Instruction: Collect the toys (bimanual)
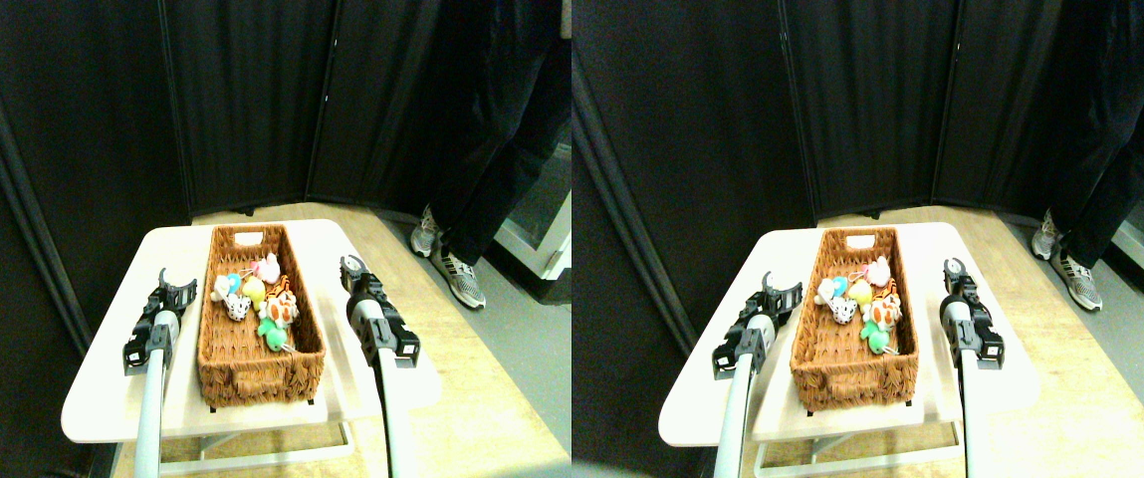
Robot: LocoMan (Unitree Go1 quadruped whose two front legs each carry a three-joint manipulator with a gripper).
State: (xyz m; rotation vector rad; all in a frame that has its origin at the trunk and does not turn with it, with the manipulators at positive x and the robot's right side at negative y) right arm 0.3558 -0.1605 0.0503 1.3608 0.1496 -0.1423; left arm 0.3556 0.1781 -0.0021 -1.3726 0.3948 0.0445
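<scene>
Several small plush toys lie bunched together inside the long brown wicker basket, toward its middle and right side: a pink one at the back, a yellow one, a white black-spotted one, an orange-black striped one and a green one nearest me. My left gripper stands open just left of the basket, above the table, holding nothing. To the right of the basket, my right gripper is raised over the table; its fingers look close together and nothing shows between them.
The basket sits lengthwise on a small white table. Black curtain panels close off the back. A person's legs and sneakers stand on the wooden floor at the right rear.
</scene>
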